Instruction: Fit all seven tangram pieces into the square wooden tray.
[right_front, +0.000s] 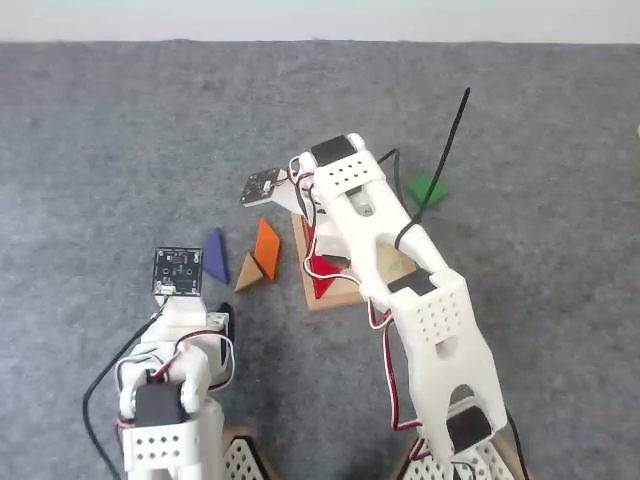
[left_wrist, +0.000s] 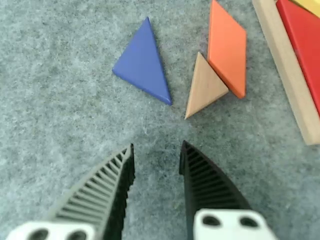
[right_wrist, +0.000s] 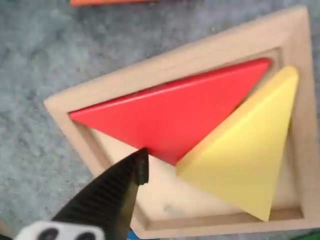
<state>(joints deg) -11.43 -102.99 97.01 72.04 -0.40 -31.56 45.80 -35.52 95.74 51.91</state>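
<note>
Two pieces lie in the wooden tray (right_wrist: 75, 107), mid-frame: red triangle (right_wrist: 170, 115), yellow triangle (right_wrist: 245, 160).
Left claw (left_wrist: 157, 150) is spread by the blue triangle (left_wrist: 142, 65), tan triangle (left_wrist: 204, 87) and orange piece (left_wrist: 227, 50) on the counter (left_wrist: 50, 100). Right claw (right_wrist: 141, 167) hangs over the tray, spread wide.

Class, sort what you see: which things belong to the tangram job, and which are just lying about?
Belong to the job: wooden tray, red triangle, yellow triangle, blue triangle, orange parallelogram, tan triangle, green piece.
Just there: grey mat, black cable.
</note>
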